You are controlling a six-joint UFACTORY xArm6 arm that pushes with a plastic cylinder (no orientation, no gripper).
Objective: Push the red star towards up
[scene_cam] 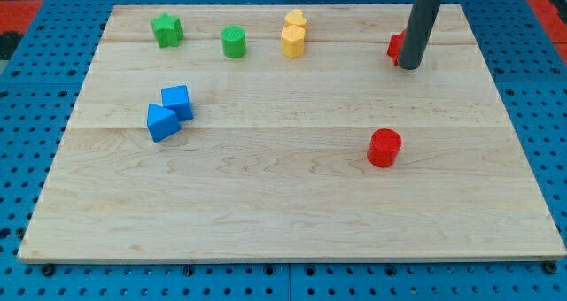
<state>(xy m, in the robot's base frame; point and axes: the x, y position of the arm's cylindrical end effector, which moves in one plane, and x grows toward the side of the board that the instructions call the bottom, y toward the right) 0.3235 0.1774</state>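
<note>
The red star (395, 46) sits near the view's top right of the wooden board (283, 204). Only its left part shows; the rod hides the rest. My tip (409, 66) rests on the board right against the star's lower right side. The dark rod rises from there toward the view's top edge.
A red cylinder (384, 148) stands at the lower right of centre. Two blue blocks (170, 112) touch each other at the left. A green star (166, 30), a green cylinder (233, 42) and two touching yellow blocks (294, 34) line the top.
</note>
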